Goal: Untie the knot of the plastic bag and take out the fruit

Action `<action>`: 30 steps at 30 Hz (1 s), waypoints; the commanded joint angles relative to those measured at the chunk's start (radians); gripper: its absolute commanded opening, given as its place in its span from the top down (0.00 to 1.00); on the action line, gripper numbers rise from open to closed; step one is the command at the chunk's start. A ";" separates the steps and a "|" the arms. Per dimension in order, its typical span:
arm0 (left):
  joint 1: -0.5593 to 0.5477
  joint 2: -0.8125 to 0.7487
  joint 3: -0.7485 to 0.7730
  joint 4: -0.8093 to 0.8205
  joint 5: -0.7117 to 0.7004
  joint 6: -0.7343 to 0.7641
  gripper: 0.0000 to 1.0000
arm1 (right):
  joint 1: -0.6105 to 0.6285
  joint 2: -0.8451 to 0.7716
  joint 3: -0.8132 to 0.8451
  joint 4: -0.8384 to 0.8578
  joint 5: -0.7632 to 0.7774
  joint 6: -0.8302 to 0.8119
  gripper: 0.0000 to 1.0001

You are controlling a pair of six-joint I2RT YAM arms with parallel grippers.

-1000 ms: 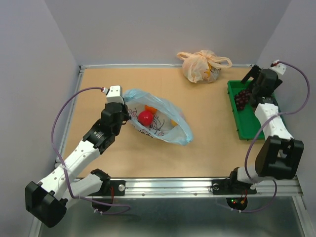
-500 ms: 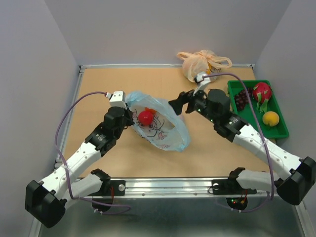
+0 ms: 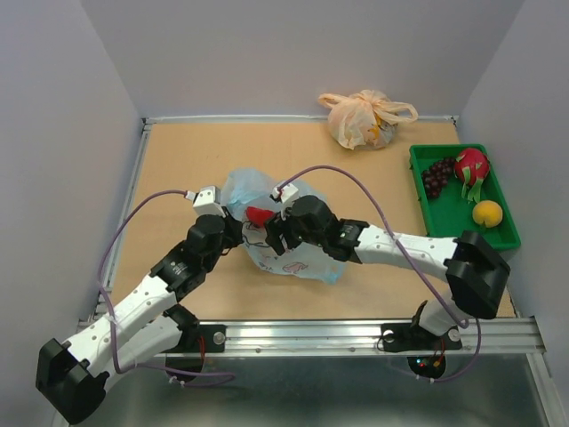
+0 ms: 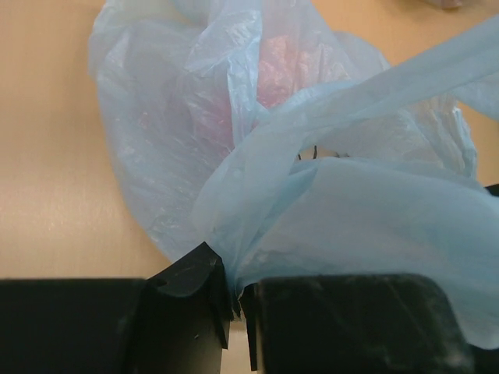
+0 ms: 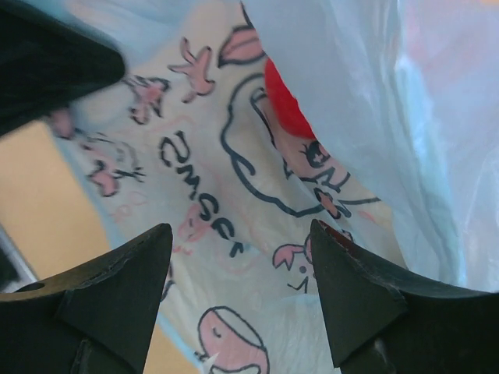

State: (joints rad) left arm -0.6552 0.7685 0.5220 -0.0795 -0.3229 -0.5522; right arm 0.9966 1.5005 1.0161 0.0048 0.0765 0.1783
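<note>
The light blue plastic bag (image 3: pixel 283 252) lies open at mid-table, with no knot in view. A round red fruit (image 3: pixel 260 214) sits in its mouth and shows red in the right wrist view (image 5: pixel 284 101). My left gripper (image 3: pixel 233 228) is shut on the bag's left rim (image 4: pixel 234 265). My right gripper (image 3: pixel 270 233) is open at the bag's mouth, its fingertips (image 5: pixel 152 253) over the printed bag wall (image 5: pixel 234 234). The grape bunch (image 3: pixel 436 176), dragon fruit (image 3: pixel 471 167) and a yellow-orange fruit (image 3: pixel 486 213) lie in the green tray (image 3: pixel 447 223).
A tied peach-orange bag (image 3: pixel 363 118) lies at the back of the table. The green tray stands along the right edge. Walls close in on three sides. A purple cable (image 3: pixel 356 182) arcs over the right arm.
My right gripper has swung from the green tray, where it left the grapes, across to the bag's mouth. The bag has bunched up and shifted slightly toward the front.
</note>
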 commanded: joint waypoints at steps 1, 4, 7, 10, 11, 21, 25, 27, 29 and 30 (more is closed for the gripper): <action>-0.007 -0.021 0.001 0.017 -0.044 -0.035 0.81 | 0.000 0.081 -0.011 0.121 0.115 0.041 0.23; -0.007 0.003 0.021 0.015 -0.025 -0.031 0.81 | 0.000 0.164 0.006 0.210 0.198 0.107 0.14; -0.011 0.012 0.035 0.015 -0.010 -0.034 0.81 | -0.004 0.216 0.009 0.340 0.255 0.179 0.08; -0.017 0.000 0.039 0.012 0.002 -0.043 0.81 | -0.004 0.280 0.018 0.452 0.287 0.298 0.00; -0.018 -0.005 0.042 0.011 0.002 -0.046 0.81 | -0.004 0.312 0.028 0.495 0.314 0.317 0.00; -0.029 -0.026 0.021 0.009 0.047 -0.058 0.81 | -0.007 0.512 0.134 0.649 0.456 0.437 0.00; -0.031 -0.029 0.016 0.009 0.051 -0.060 0.81 | -0.012 0.570 0.165 0.693 0.456 0.440 0.06; -0.031 -0.028 0.015 0.009 0.050 -0.061 0.81 | -0.012 0.578 0.154 0.728 0.459 0.434 0.15; -0.031 -0.025 0.012 0.009 0.048 -0.063 0.81 | -0.012 0.581 0.142 0.750 0.459 0.422 0.36; -0.032 -0.023 0.009 0.010 0.045 -0.066 0.81 | -0.013 0.581 0.125 0.770 0.457 0.414 0.44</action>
State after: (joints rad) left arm -0.6796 0.7547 0.5220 -0.0803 -0.2760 -0.6083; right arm 0.9943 2.0834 1.1290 0.6384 0.4908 0.5980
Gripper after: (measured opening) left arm 0.192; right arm 0.722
